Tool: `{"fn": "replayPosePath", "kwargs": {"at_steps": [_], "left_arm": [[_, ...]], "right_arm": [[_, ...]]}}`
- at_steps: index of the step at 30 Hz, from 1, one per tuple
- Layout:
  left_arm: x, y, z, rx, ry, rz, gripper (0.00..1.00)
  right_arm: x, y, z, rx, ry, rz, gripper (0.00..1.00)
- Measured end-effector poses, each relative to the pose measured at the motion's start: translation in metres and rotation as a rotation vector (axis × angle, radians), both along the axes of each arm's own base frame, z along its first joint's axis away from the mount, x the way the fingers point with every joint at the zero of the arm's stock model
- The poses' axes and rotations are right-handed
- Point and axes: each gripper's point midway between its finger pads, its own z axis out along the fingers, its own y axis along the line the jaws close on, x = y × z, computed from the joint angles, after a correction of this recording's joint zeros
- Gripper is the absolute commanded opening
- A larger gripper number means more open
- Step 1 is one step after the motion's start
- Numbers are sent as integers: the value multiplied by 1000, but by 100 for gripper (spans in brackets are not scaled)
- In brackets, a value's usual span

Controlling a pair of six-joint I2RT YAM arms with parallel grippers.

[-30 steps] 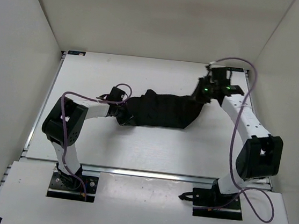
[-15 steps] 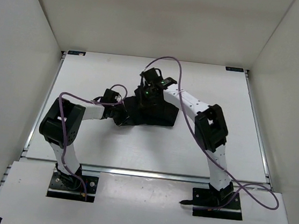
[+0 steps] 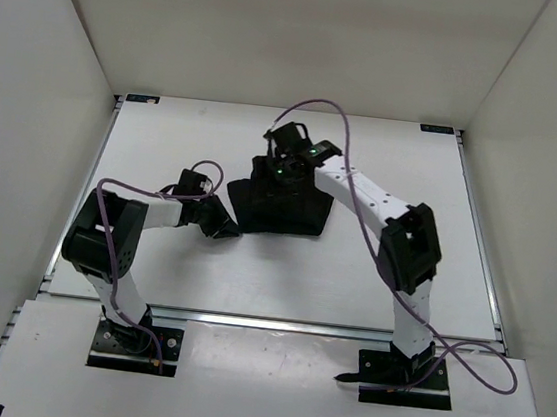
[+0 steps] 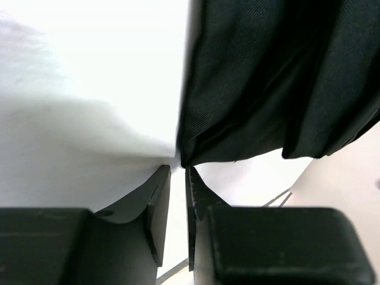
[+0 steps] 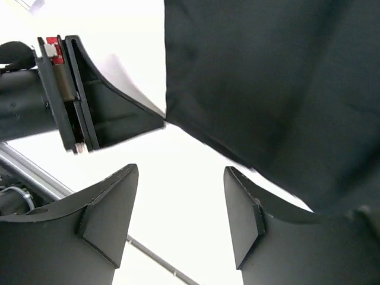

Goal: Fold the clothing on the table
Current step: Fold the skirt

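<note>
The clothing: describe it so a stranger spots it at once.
Start at the big white table. Near its middle, between the left arm and the right arm, lies the clothing. It is the only soft thing there: a plain black, pleated bundle of fabric, unlike the rigid black-and-white arms on either side.

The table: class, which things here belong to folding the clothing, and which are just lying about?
Belong to the job: the clothing, the table, left gripper, right gripper.
Merely there: purple cables, white enclosure walls, arm base plates.
</note>
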Motion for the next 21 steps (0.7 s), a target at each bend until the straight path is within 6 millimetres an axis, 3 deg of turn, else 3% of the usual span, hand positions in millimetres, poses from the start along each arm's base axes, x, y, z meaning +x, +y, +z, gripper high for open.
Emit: {"fn": "replayPosePath", "kwargs": {"at_steps": [3, 8, 12, 15, 17, 19, 21], "left_arm": [[-1, 2, 4, -11, -2, 15, 30], [-12, 6, 14, -56, 5, 41, 36], [-10, 19, 36, -54, -41, 55, 37], [-5, 36, 53, -27, -87, 73, 38], [1, 47, 59, 18, -102, 76, 38], [5, 49, 64, 51, -119, 60, 38], [5, 49, 64, 68, -129, 42, 38]], "right_arm": [[4, -30, 25, 28, -34, -54, 57], [15, -74, 54, 37, -88, -151, 68], [10, -112, 60, 33, -93, -212, 76], [10, -152, 59, -40, -92, -267, 75], [25, -178, 65, -171, -127, -294, 99], [49, -183, 78, -255, -227, -286, 99], [56, -185, 77, -297, -276, -269, 89]]}}
